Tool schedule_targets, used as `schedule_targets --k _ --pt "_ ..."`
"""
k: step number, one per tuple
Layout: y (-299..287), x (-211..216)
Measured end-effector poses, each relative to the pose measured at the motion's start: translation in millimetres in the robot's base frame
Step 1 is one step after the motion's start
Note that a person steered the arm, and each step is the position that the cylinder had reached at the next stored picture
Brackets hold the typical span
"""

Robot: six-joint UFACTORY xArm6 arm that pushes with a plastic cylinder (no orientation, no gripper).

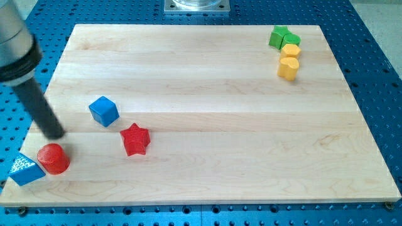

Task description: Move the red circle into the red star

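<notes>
Jaws none, only rod tip [56, 134] just above red circle [53, 158] at board [207, 119] lower left, red star [135, 139] near its right; circle light, stiff, slides easily, best pushed from its left side.

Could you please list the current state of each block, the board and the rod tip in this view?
my tip: down at the board, just above the red circle, apparently apart from it.
red circle block: upright, touching the blue patterned block.
red star block: flat, alone.
blue cube block: upright, alone.
green star block, upper yellow block, lower yellow block: clustered in a column.
wooden board: flat.
</notes>
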State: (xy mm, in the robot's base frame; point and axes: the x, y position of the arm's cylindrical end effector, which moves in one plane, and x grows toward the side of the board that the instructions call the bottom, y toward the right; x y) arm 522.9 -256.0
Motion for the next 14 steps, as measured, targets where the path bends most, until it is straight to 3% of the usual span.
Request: schedule_targets --k 2,3,4,6,7,9,11,12,13,14 --pt "0 17" --pt "34 33" --pt "100 24" --pt "152 26" --pt "161 74" --pt "130 96" --pt "19 96" --pt "89 87" --pt "158 48" --pt "165 71"
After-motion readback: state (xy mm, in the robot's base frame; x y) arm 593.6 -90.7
